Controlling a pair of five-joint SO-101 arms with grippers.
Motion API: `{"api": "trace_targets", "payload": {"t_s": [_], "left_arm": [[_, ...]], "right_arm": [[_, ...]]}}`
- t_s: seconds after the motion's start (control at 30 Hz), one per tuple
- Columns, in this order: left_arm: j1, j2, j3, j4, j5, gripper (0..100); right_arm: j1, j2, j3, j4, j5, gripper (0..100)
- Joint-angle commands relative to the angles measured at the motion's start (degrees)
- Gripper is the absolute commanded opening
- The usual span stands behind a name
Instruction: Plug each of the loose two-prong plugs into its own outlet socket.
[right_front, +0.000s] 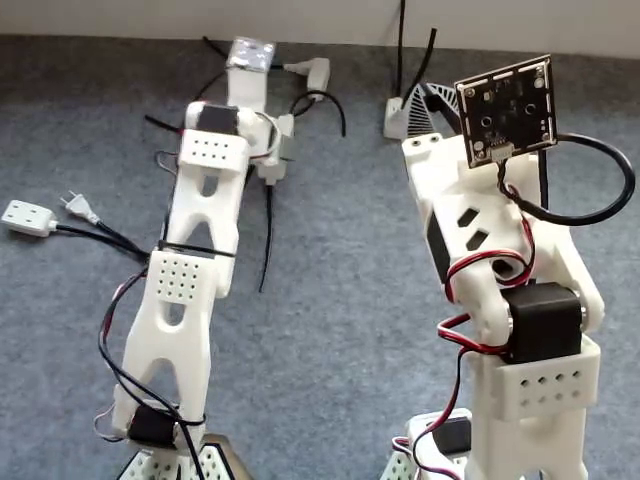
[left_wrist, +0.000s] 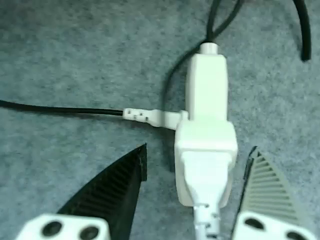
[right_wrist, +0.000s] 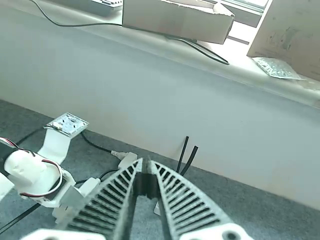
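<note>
A white outlet socket lies on the grey carpet with a white plug body seated in its near end and a slim white plug on a black cable at its side. My left gripper stands open over it, one finger on each side of the plug body. In the high view this gripper is at the back, near a white socket. A second white socket lies at the far left, with a loose two-prong plug beside it. My right gripper is raised at the back right, shut and empty.
Black cables run across the carpet beside and under the left arm. A pale wall bounds the carpet at the back. The right arm's camera board and looping cable stand high on the right.
</note>
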Motion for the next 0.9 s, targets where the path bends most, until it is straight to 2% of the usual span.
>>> {"api": "trace_targets", "payload": {"t_s": [0.0, 0.23, 0.47, 0.7, 0.87], "left_arm": [[-4.3, -6.5, -8.7, 5.4, 0.1, 31], [-16.6, -11.4, -8.7, 8.2, 0.1, 31], [-28.4, -11.2, -8.7, 16.3, 0.3, 31], [-41.4, -11.5, -0.9, 16.4, 10.0, 31], [-46.2, -11.6, 8.1, 16.4, 14.5, 31]], "right_arm": [[0.5, -1.1, -1.3, -0.9, 0.3, 0.6], [0.4, -1.4, -0.2, -1.0, 0.3, 0.6], [0.3, -1.2, 0.0, -1.0, 0.3, 0.6], [-1.8, -1.1, 0.2, -0.1, 0.5, 0.6], [-4.1, -1.1, 0.1, 0.9, 0.5, 0.6]]}}
